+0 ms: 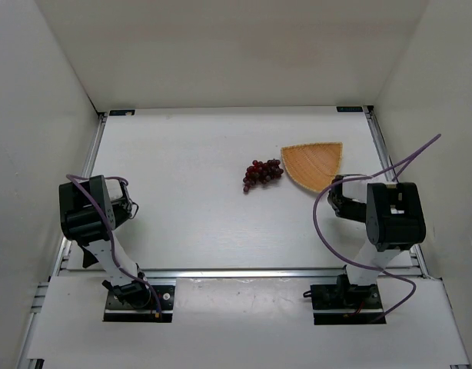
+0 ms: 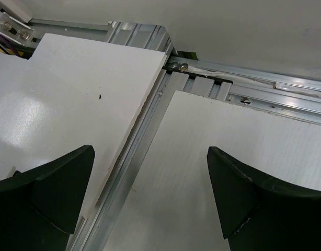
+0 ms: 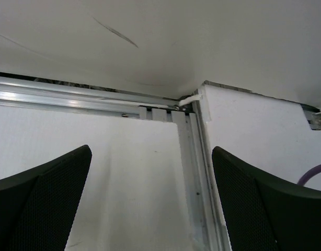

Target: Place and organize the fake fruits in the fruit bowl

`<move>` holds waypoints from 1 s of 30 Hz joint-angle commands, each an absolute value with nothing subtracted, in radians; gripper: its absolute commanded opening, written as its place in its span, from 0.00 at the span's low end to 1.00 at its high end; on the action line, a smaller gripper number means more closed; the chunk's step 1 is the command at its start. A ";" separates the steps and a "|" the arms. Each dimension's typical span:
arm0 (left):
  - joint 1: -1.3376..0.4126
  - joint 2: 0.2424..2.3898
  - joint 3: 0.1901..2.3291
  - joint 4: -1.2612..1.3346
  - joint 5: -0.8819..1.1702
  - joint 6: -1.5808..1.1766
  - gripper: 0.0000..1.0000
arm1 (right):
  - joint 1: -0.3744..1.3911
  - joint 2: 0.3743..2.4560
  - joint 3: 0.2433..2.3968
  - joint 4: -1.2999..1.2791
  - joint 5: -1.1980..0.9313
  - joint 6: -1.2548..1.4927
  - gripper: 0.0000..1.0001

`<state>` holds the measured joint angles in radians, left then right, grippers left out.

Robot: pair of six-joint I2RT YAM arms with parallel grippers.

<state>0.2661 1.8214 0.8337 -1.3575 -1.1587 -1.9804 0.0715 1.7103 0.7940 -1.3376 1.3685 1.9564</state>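
Grapes (image 1: pixel 262 174) are out on the white table (image 1: pixel 182 215), a dark red-purple bunch lying just beside the fruit bowl (image 1: pixel 317 165), off its left edge as the top camera sees it. The tip of the cluster is right up against the rim, though whether it actually touches is too close to call. The bowl, an orange-tan woven fan with a paler rim, lies flat toward the far right of the table, and the bunch is outside it.

Over to the arms, and the left is folded low by its base, well apart from the fruit, while the right reaches out beside the bowl. Left gripper (image 2: pixel 150 183) points nearly level at the near left edge of the table. Its wrist camera shows the jaws spread wide over white board and an aluminium rail (image 2: pixel 132 157), released and gripping nothing. Right gripper (image 3: pixel 151 183) reads the same way, its jaws parted wide above a white panel and a rail joint (image 3: pixel 194 172), with nothing held. From above it sits near the bowl's near corner, not touching it. A purple cable (image 1: pixel 322 223) loops off the right arm.
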 commanded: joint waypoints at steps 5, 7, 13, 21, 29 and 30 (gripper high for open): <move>0.264 1.825 0.883 -1.425 -1.172 -2.028 1.00 | 0.192 1.735 1.176 -1.463 1.514 1.600 1.00; 0.264 1.844 0.960 -1.425 -1.227 -1.884 1.00 | 0.259 1.709 1.291 -1.463 1.482 1.469 1.00; 0.229 1.956 1.256 -1.425 -1.345 -1.274 1.00 | 0.400 1.533 1.476 -0.665 0.792 0.375 1.00; -0.191 1.694 1.141 -1.425 -1.534 -1.230 1.00 | 0.515 1.627 1.571 -0.574 0.269 0.656 1.00; -0.730 1.529 1.406 -1.425 -1.589 -0.927 1.00 | 0.557 1.902 1.722 -0.728 0.270 0.946 1.00; -0.794 1.516 1.463 -1.425 -1.566 -0.869 1.00 | 0.557 1.942 1.741 -0.761 0.282 0.989 1.00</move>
